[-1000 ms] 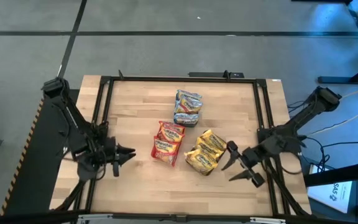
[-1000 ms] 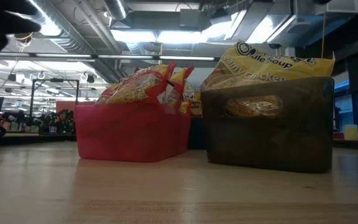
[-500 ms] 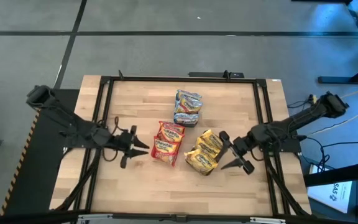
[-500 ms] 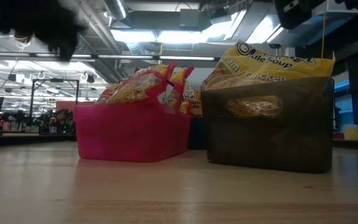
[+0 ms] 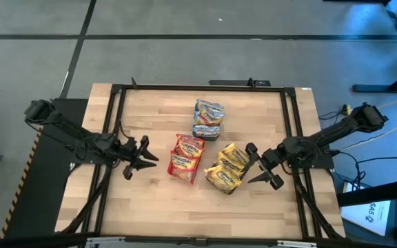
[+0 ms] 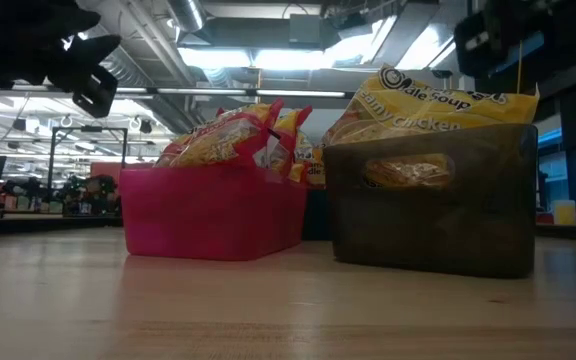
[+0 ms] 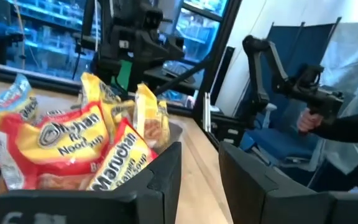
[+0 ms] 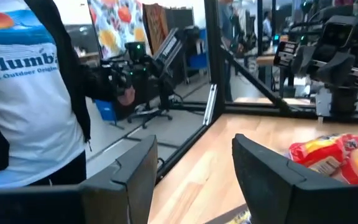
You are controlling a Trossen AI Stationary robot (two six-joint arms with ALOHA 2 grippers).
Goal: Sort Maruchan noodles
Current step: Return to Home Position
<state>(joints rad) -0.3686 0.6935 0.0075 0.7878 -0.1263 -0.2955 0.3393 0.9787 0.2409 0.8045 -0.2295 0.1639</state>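
Observation:
The Maruchan noodles lie in three piles at mid-table: blue-and-pink packets (image 5: 208,118) farthest, red packets (image 5: 187,157) in the middle, yellow packets (image 5: 229,167) to the right. In the low view the red packets (image 6: 223,140) stick up out of a pink tray (image 6: 213,215), and the yellow ones (image 6: 433,100) out of a dark grey tray (image 6: 433,200). My left gripper (image 5: 147,155) hovers open just left of the red pile, pointing level at it (image 7: 61,149). My right gripper (image 5: 253,165) hovers open just right of the yellow pile; its wrist view shows a red packet (image 8: 328,155).
A black frame (image 5: 112,138) runs around the wooden tabletop. Bare wood lies left of and in front of the piles. People stand beyond the table: a hand on a control arm (image 7: 309,118) and a person in a white shirt (image 8: 30,93).
My left gripper has edged slightly closer to the red pile and a little toward the far edge, rolling as it went. My right gripper has drawn in toward the yellow pile and sunk slightly. Both stay open. The packets have not moved.

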